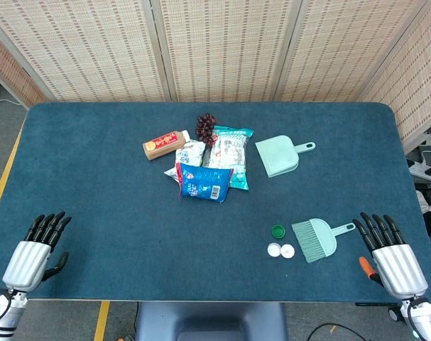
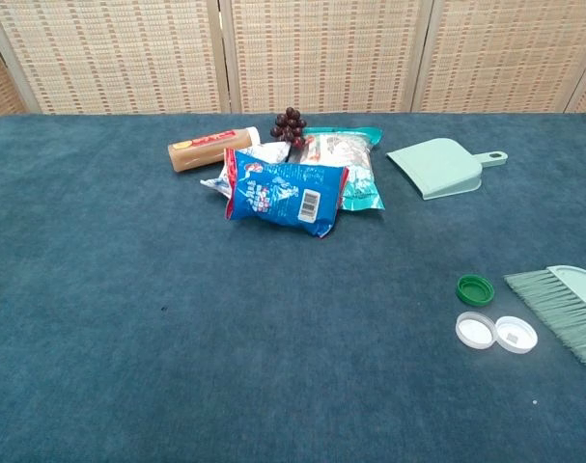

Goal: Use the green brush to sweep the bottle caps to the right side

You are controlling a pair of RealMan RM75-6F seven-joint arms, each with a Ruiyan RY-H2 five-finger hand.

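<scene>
The green brush (image 1: 317, 238) lies flat on the blue table, bristles pointing left, handle toward the right; the chest view shows its bristle end (image 2: 563, 307) at the right border. Just left of it sit a green bottle cap (image 1: 278, 231) (image 2: 474, 288) and two white caps (image 1: 274, 249) (image 1: 287, 250), also seen as white caps (image 2: 475, 330) (image 2: 516, 334). My right hand (image 1: 389, 250) hovers over the table's near right edge, fingers spread, holding nothing, a short way right of the brush handle. My left hand (image 1: 36, 249) is at the near left corner, fingers apart and empty. Neither hand shows in the chest view.
A green dustpan (image 1: 279, 155) (image 2: 442, 167) lies behind the brush. Mid-table is a pile: blue snack bag (image 1: 204, 182) (image 2: 281, 196), teal packet (image 1: 229, 155), brown bottle (image 1: 165, 145) (image 2: 204, 153) and dark grapes (image 1: 206, 126) (image 2: 289, 126). Woven screens stand behind the table.
</scene>
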